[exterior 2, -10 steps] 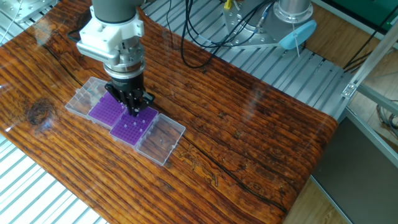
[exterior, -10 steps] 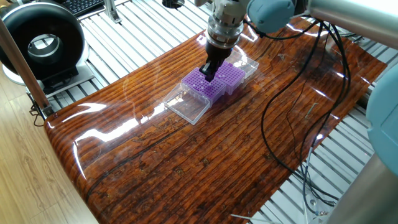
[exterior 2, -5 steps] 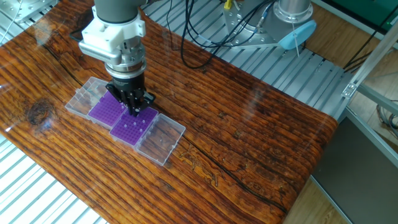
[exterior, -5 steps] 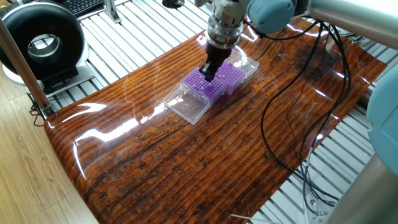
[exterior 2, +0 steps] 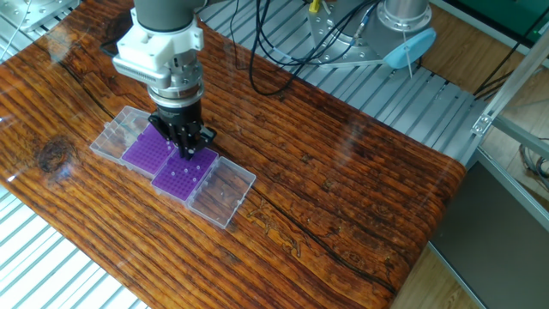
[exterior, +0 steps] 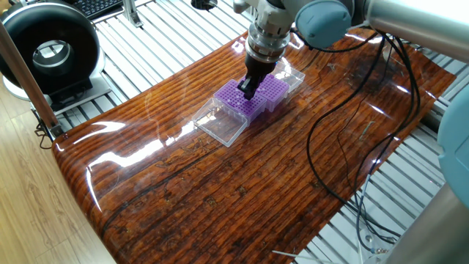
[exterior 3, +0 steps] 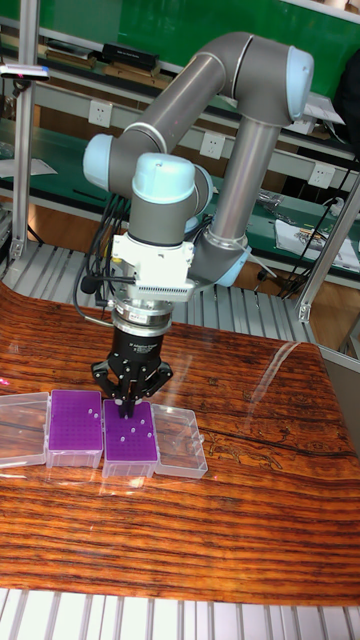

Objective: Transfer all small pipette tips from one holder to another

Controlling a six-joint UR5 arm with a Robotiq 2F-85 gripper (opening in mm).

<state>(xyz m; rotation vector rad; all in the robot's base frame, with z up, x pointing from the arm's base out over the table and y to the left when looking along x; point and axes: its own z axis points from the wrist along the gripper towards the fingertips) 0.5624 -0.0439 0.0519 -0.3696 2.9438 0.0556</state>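
Note:
Two purple holders sit side by side in clear boxes. One holder [exterior 2: 183,178] [exterior 3: 132,437] [exterior: 233,100] carries several small white pipette tips [exterior 3: 128,432]. The other holder [exterior 2: 144,151] [exterior 3: 75,425] [exterior: 274,89] looks nearly bare, with two pale dots near its inner edge. My gripper [exterior 2: 187,152] [exterior 3: 125,404] [exterior: 248,91] points straight down over the tip-bearing holder, by the seam between the two. Its fingers are pinched together. Whether a tip sits between them is too small to tell.
Clear lids lie flat at the outer ends of the boxes [exterior 2: 223,193] [exterior 2: 116,133]. A black cable [exterior: 330,147] trails across the wooden table [exterior: 220,191]. A round black device [exterior: 47,51] stands off the table's corner. Metal slats surround the table.
The gripper has shifted slightly sideways over the holders, toward the tip-bearing one. The holders and lids have not moved.

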